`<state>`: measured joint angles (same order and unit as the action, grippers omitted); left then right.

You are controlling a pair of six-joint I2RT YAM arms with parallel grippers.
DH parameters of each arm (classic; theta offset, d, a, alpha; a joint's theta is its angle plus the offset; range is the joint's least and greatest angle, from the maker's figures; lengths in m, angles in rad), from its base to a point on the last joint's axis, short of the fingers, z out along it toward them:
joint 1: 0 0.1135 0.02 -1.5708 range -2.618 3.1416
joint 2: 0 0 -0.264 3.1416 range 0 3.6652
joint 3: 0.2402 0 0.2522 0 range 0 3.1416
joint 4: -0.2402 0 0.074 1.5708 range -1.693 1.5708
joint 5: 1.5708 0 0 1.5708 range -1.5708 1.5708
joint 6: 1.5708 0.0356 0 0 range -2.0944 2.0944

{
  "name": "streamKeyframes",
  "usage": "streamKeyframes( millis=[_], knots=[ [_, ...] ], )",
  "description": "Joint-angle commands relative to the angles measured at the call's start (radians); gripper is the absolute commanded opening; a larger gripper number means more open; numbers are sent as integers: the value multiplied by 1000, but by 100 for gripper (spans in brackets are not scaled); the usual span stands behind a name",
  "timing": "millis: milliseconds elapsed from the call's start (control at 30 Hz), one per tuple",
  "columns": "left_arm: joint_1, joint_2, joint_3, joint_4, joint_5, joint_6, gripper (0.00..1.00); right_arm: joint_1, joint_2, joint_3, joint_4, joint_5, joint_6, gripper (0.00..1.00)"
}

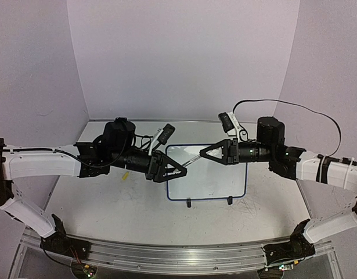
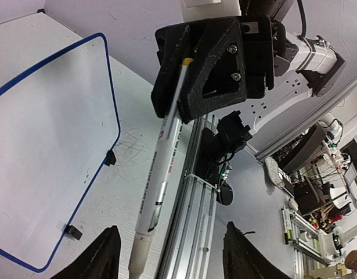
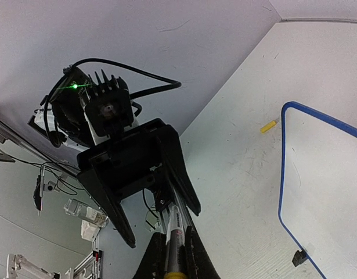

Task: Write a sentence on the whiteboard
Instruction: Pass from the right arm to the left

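Observation:
The whiteboard (image 1: 216, 180) stands upright at the table's middle; it also shows in the left wrist view (image 2: 50, 145) and the right wrist view (image 3: 329, 174). I see no sentence on it. My right gripper (image 1: 204, 154) is shut on a white marker (image 1: 193, 160) and holds it in front of the board's upper-left part. In the right wrist view (image 3: 173, 231) the marker (image 3: 177, 232) sits between the shut fingers. My left gripper (image 1: 178, 171) is open, and the marker's (image 2: 163, 163) uncapped tip end sits between its spread jaws without touching them.
A small yellow marker cap (image 1: 125, 175) lies on the table left of the board; it also shows in the right wrist view (image 3: 270, 125). Grey scribble marks cover the tabletop near the board's black feet (image 1: 188, 203). An aluminium rail (image 1: 166, 256) runs along the near edge.

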<state>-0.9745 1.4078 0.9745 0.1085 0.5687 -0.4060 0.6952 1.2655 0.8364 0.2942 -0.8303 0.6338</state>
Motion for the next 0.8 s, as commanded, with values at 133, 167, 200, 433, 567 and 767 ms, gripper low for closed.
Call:
streamKeyframes(
  millis=[133,167,200,433,567,767],
  knots=[
    [-3,3,22,43,32,27,31,1,-19,31,57,-44,-6,0],
    [-3,2,21,42,30,31,29,2,-21,31,57,-45,-7,0],
    [-3,2,20,40,30,35,29,2,-24,30,57,-44,-7,0],
    [-2,-8,11,28,38,55,20,2,-37,28,57,-58,-2,0],
    [-1,-19,10,16,30,71,16,2,-41,28,59,-65,3,0],
    [-1,-38,13,-12,10,103,1,2,-46,23,58,-69,8,8]
  ],
)
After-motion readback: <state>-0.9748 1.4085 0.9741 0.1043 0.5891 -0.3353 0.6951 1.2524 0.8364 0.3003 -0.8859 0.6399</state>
